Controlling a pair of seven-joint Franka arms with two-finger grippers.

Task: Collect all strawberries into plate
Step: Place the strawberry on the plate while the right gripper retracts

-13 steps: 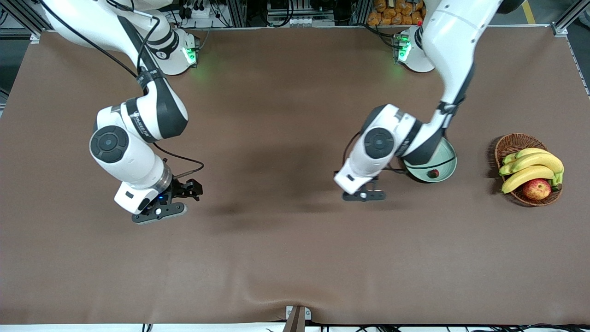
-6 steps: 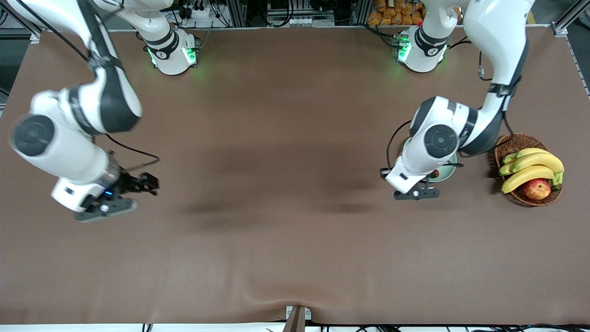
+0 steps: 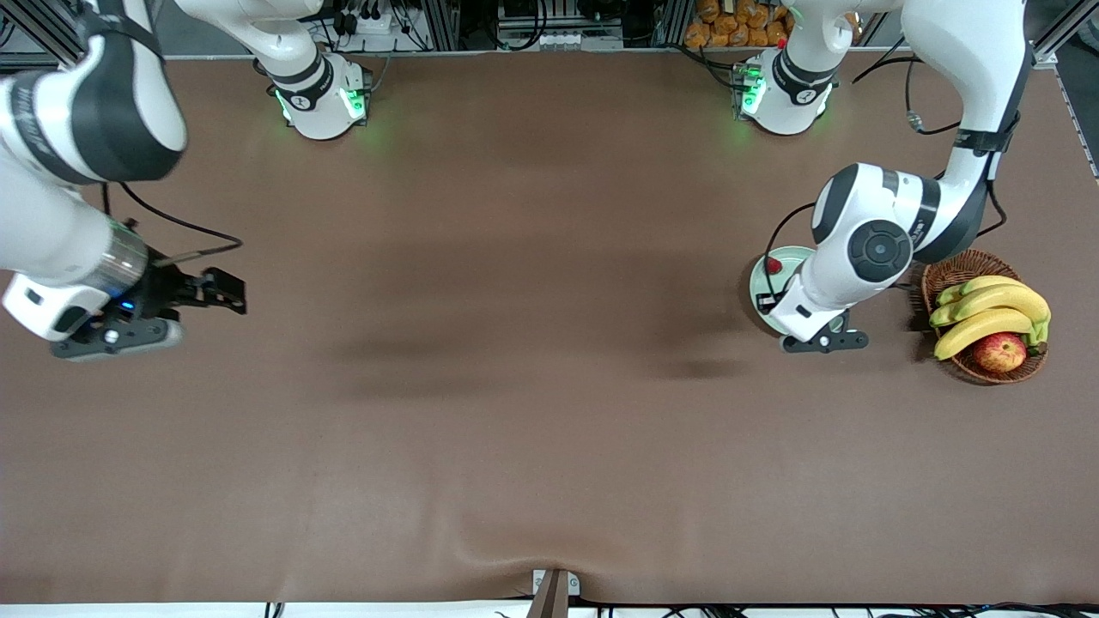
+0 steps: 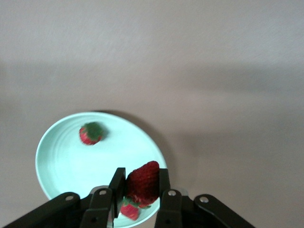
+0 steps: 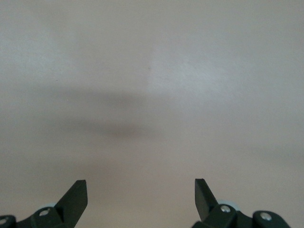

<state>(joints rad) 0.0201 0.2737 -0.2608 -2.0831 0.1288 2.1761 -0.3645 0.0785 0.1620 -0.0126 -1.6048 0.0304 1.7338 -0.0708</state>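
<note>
Now my left gripper (image 4: 141,190) hangs over the mint-green plate (image 4: 57,161), its fingers (image 4: 164,183) pinched tight on a strawberry (image 4: 142,183). Two other strawberries lie in the plate, one (image 4: 90,133) near its rim and one (image 4: 129,210) just under my fingers. My right gripper (image 5: 141,194) waits over bare table (image 3: 515,386) at the right arm's end, fingers spread wide and empty.

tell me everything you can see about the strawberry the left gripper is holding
The held strawberry is deep red and seeded, larger in the left wrist view than the two others lying in the plate. It is clamped between the fingers of the left gripper, off the dish, over the plate's rim. Its leafy top is not visible.
</note>
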